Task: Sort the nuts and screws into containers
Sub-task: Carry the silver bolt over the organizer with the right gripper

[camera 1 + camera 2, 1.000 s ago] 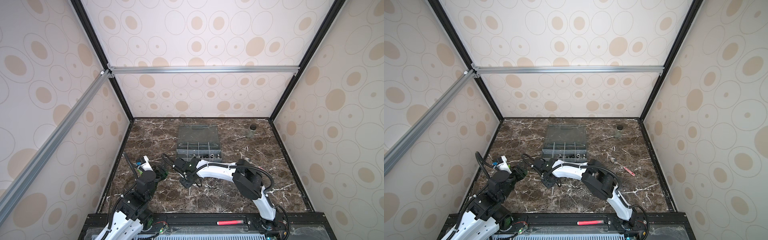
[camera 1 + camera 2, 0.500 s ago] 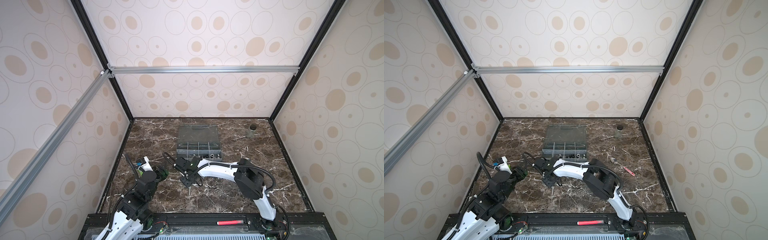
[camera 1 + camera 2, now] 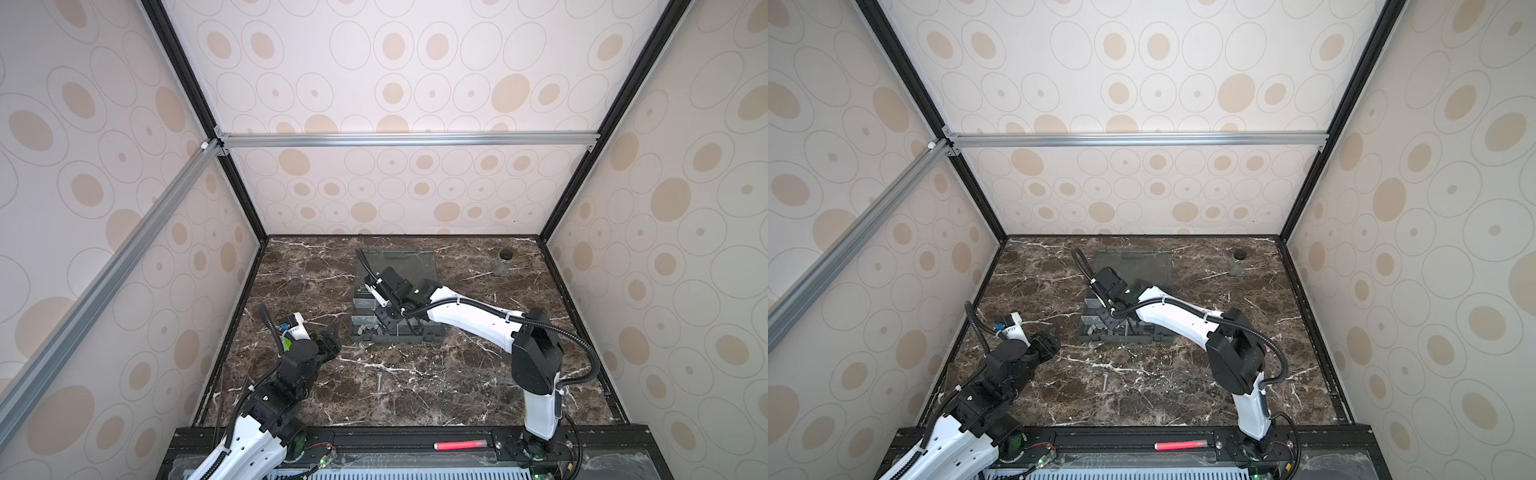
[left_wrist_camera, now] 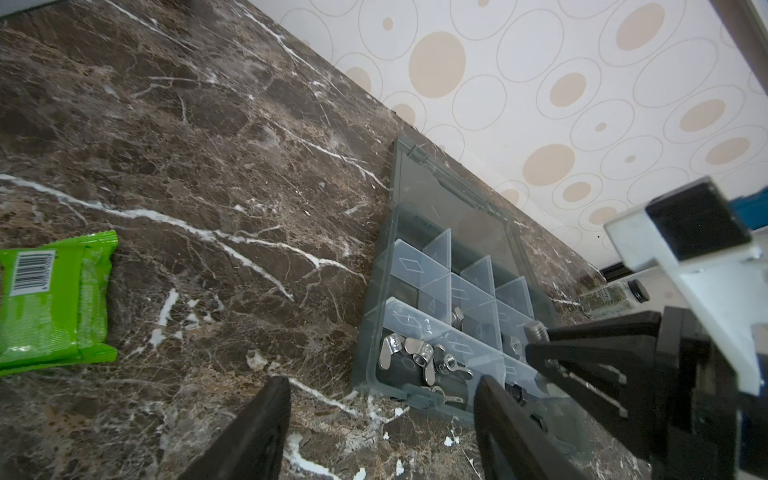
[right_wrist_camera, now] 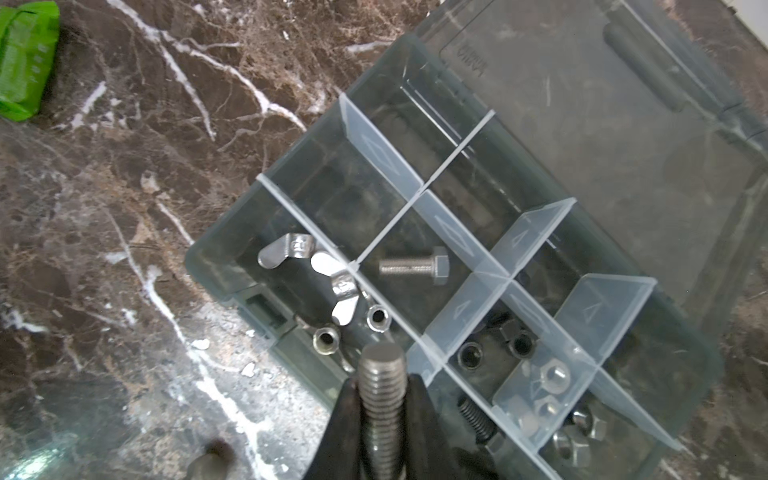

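Currently | right tool (image 5: 380, 409) clamped on screw (image 5: 381, 374), poised over organizer box (image 5: 208, 266) front edge beside wing nuts (image 5: 328, 274) | left tool (image 4: 378, 399) spread, empty | risk: early release drops screw among nuts or onto surface (image 5: 124, 249).

A brown marble table (image 3: 457, 386) with white veins fills the lower middle of both top views. A small glass jar (image 3: 502, 264) with a black lid stands upright near the table's far right corner, right of centre in the frame. In the left wrist view the jar (image 4: 611, 297) is partly hidden. A green packet (image 4: 54, 303) with a barcode lies flat on the marble, and one end of the packet (image 5: 23, 58) shows in the right wrist view. A red tube (image 3: 459, 445) lies along the black front rail (image 3: 374, 436) at the bottom of the frame. Cream walls (image 3: 395, 62) with tan ovals enclose the table. A silver bar (image 3: 407, 139) crosses the back wall, and a second bar (image 3: 104, 299) slants down the left side.
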Tool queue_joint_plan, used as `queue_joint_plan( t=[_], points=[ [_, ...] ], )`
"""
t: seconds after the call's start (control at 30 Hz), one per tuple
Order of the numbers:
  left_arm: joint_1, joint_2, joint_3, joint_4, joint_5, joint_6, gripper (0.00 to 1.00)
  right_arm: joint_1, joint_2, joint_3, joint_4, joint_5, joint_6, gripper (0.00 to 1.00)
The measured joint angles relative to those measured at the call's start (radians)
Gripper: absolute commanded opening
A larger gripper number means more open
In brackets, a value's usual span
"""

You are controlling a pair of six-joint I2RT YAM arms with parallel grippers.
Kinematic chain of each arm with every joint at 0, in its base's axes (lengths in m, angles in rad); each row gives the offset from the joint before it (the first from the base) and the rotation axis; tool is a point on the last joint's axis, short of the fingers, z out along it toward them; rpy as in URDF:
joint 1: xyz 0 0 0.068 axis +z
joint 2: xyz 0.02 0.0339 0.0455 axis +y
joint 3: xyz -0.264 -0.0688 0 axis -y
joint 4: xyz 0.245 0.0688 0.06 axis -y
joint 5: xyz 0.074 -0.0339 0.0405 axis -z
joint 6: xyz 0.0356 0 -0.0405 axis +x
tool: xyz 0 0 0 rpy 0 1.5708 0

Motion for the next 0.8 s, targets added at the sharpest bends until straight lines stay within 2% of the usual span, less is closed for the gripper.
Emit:
queue_joint_plan(
  t=[0.57, 0.8],
  points=[
    [0.000, 0.049, 0.000, 0.042, 0.081, -0.008, 0.71, -0.040, 0.162, 0.102, 0.028, 0.022, -0.077, 0.16],
    [0.000, 0.065, 0.000, 0.042, 0.100, -0.007, 0.71, -0.042, 0.170, 0.115, 0.036, 0.023, -0.083, 0.37]
  ],
)
